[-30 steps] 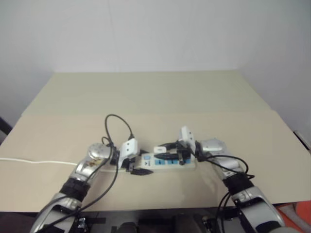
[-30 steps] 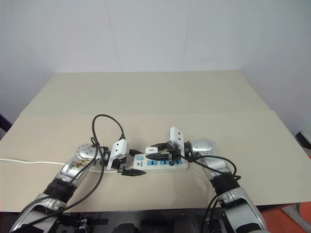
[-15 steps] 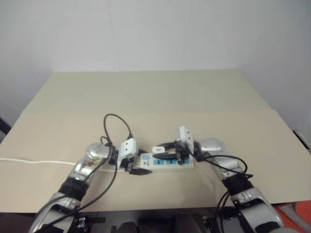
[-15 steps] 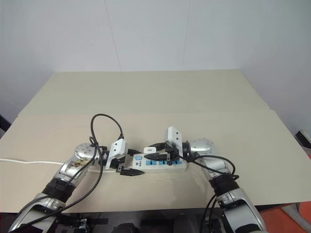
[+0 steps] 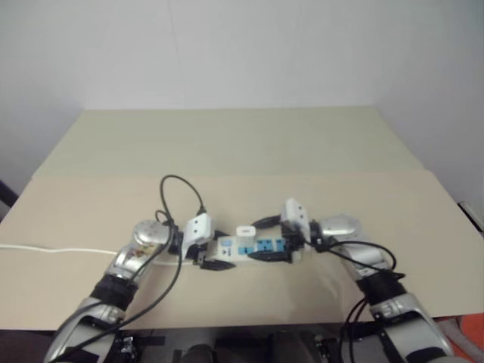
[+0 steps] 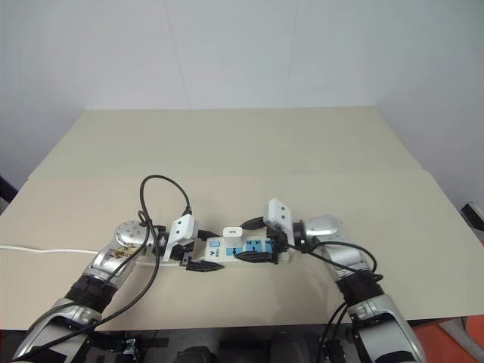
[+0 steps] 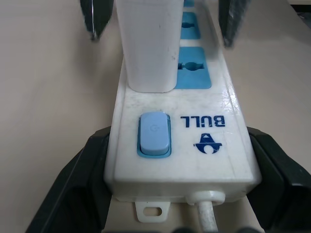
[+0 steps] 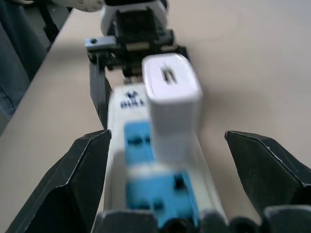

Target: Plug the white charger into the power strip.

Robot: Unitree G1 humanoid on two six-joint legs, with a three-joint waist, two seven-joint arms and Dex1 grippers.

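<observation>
The long white glossy plastic power strip [image 6: 238, 252] lies flat on the matte beige worktop [image 6: 242, 151]. The small white rectangular charger [image 6: 233, 231] stands upright, seated in the blue socket next to the rounded pale-blue switch [image 7: 154, 134]. The left gripper [image 7: 180, 187] is clenched on the strip's cord end, black fingers hugging both sides. The right gripper [image 8: 194, 170] is spread wide, straddling the strip, fingers clear of the charger.

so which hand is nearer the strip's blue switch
Left. The left hand grips the power strip at the blue switch end; the right hand is open at the far end.
</observation>
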